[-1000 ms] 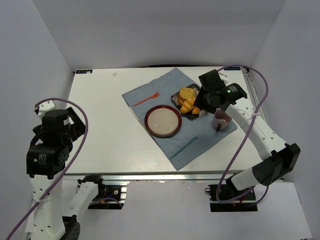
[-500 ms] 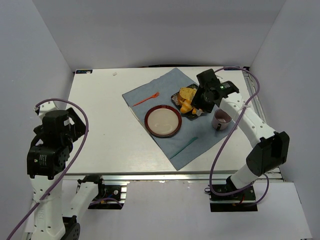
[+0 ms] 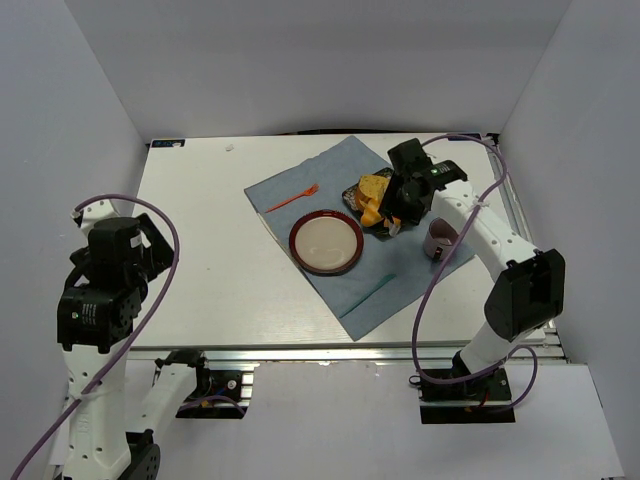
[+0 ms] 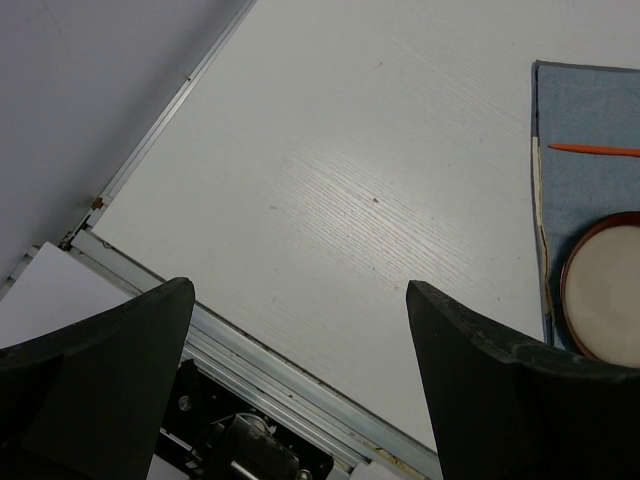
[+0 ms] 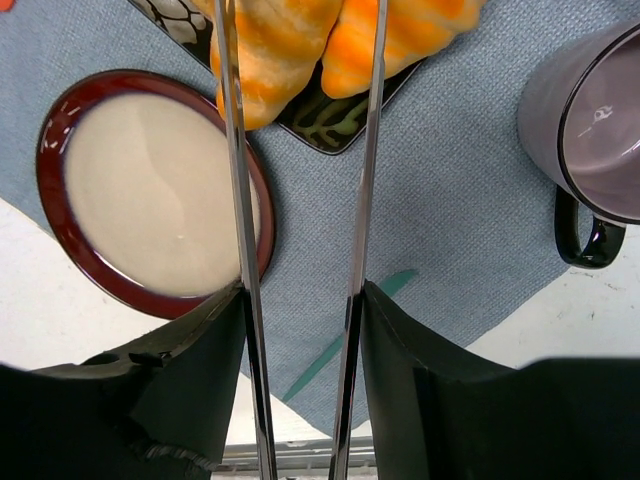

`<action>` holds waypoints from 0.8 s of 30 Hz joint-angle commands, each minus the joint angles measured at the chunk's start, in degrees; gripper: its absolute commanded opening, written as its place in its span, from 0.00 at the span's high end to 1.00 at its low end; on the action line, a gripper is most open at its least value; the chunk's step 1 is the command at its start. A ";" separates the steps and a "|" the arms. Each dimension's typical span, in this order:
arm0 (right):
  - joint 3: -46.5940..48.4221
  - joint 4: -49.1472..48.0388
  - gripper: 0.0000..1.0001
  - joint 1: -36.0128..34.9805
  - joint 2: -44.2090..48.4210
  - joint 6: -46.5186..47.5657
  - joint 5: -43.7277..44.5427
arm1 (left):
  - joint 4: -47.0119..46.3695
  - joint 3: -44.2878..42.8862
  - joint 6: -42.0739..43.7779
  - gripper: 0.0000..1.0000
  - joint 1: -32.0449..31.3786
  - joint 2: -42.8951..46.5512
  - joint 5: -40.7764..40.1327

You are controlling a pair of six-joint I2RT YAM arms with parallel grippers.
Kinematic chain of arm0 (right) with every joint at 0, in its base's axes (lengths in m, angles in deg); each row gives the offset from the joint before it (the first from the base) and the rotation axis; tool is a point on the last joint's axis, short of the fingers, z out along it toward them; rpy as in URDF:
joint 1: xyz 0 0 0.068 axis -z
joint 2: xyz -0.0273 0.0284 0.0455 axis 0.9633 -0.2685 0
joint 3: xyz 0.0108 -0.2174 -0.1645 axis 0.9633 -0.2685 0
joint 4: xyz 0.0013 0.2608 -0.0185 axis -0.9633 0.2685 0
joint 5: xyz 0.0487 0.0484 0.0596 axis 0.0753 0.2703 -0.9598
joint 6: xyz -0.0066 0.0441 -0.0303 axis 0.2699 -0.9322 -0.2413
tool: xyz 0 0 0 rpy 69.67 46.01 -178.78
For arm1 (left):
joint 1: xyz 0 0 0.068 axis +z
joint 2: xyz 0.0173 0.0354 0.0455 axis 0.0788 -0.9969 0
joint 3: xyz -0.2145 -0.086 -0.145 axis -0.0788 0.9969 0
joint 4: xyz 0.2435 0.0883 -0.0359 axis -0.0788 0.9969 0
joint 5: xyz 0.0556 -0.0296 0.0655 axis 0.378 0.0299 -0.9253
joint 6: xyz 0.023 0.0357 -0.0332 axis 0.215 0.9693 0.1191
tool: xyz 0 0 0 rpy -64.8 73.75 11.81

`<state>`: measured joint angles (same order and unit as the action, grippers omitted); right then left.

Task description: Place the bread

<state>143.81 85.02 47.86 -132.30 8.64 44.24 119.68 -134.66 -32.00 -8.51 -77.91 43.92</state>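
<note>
The bread, a golden-yellow croissant [image 5: 275,50], lies on a small black tray [image 5: 330,125] beside a more orange croissant [image 5: 410,35]. In the top view the pastries [image 3: 372,198] sit on the blue cloth right of the red plate [image 3: 326,242]. My right gripper [image 5: 300,300] is shut on metal tongs [image 5: 238,200]. The two blades stand apart and run over both croissants; their tips are out of view. The right gripper [image 3: 402,200] hovers over the tray. My left gripper [image 4: 300,330] is open and empty, far left near the table's front edge.
The red plate [image 5: 150,190] with a cream centre lies left of the tray. A purple mug [image 5: 590,120] stands to the right. A teal utensil [image 5: 340,345] and an orange fork [image 3: 292,200] lie on the blue cloth [image 3: 400,280].
My right arm has moved down over the tray of croissants. The mug now shows fully. The left arm has not moved.
</note>
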 commanded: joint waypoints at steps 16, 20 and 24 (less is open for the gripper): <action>1.99 -2.51 0.84 1.08 1.73 0.87 -1.70 | -1.63 0.67 1.00 0.02 -0.23 -0.58 -0.36; 2.34 -2.16 0.98 1.08 3.31 0.60 -1.96 | -1.63 0.67 1.00 0.02 -0.23 -0.31 -0.36; 4.71 -0.14 1.00 1.08 4.81 0.78 -1.35 | -1.37 0.49 1.00 0.02 -0.23 -0.05 -0.36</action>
<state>144.40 84.36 48.71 -131.20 9.60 42.50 118.76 -134.34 -31.37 -8.51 -78.59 43.83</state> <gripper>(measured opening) 0.333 0.983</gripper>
